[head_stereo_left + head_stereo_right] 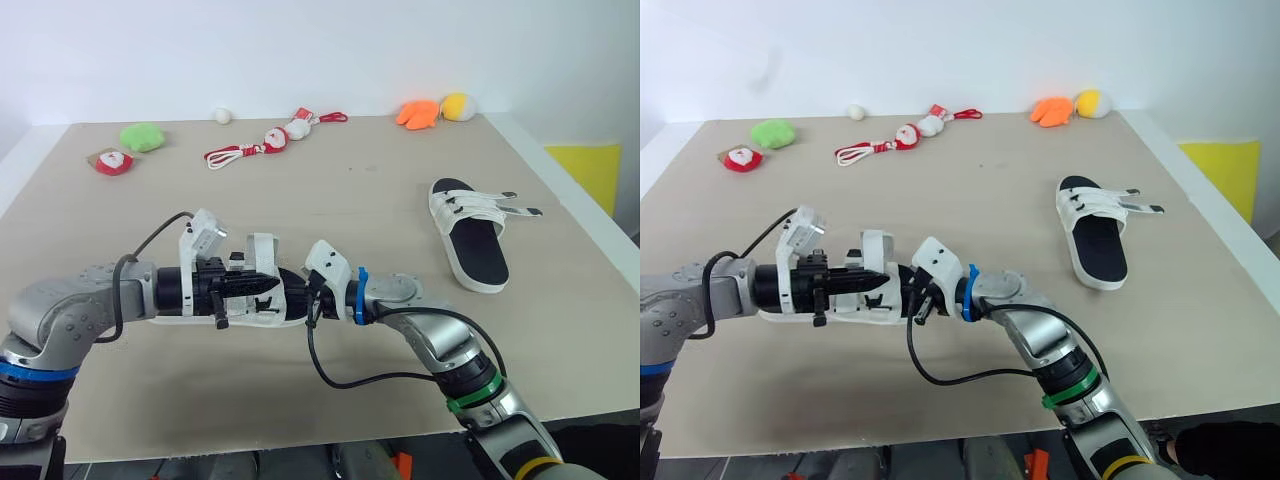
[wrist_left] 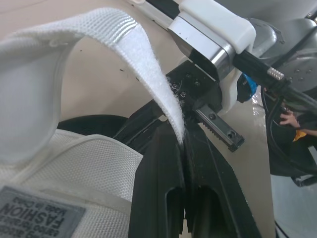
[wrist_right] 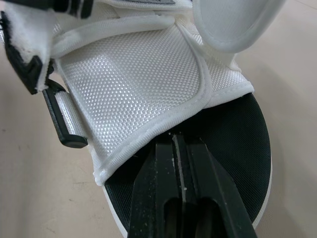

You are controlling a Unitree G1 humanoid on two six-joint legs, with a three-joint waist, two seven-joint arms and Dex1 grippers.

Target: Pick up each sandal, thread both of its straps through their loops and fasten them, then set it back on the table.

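A white sandal with a black footbed [image 1: 262, 305] is held low over the table's front between both grippers. My left gripper [image 1: 264, 285] is shut on one of its white straps [image 2: 143, 64], which arches up from the fingertips [image 2: 171, 148]. My right gripper [image 1: 302, 296] meets the sandal from the right; its fingers [image 3: 163, 168] are closed at the edge of the mesh upper [image 3: 138, 84], over the footbed [image 3: 237, 144]. The second sandal [image 1: 470, 236] lies flat on the table at the right, its two straps [image 1: 505, 203] hanging loose to the side.
Along the far edge of the table [image 1: 330, 200] lie a green plush [image 1: 143, 136], a red-and-white toy [image 1: 113, 161], a white ball [image 1: 223, 115], a Santa toy with a red cord [image 1: 275, 140], and orange [image 1: 418, 113] and yellow [image 1: 459, 106] plushes.
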